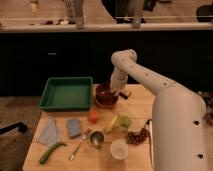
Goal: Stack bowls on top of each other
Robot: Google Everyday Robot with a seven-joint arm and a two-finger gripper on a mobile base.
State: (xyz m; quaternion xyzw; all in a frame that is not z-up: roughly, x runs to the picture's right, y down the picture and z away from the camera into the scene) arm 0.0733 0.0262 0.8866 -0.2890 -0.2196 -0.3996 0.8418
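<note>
You have two round bowls at the table's far edge, a glossy maroon-brown one (103, 91) over a shallow orange-red one (106, 102). One two-finger gripper (116, 90) sits there. Two cups stand near the front edge: one translucent green (124, 123), one white (119, 148).

surface (145, 107): pale wood, matt, visible grain
green tray (67, 93): smooth plastic look, soft sheen
dark maroon bowl (106, 94): glossy, smooth, nested in the orange-red bowl (102, 103), of duller finish
hand (116, 90): at the maroon bowl's rim, off-white smooth casing like the arm, hard plastic look
spoon (80, 145): bright metal
small round cup (96, 138): shiny metal
blue-grey cloth (50, 132): soft, matt
green cup (124, 123): translucent plastic
white cup (119, 148): matt
</note>
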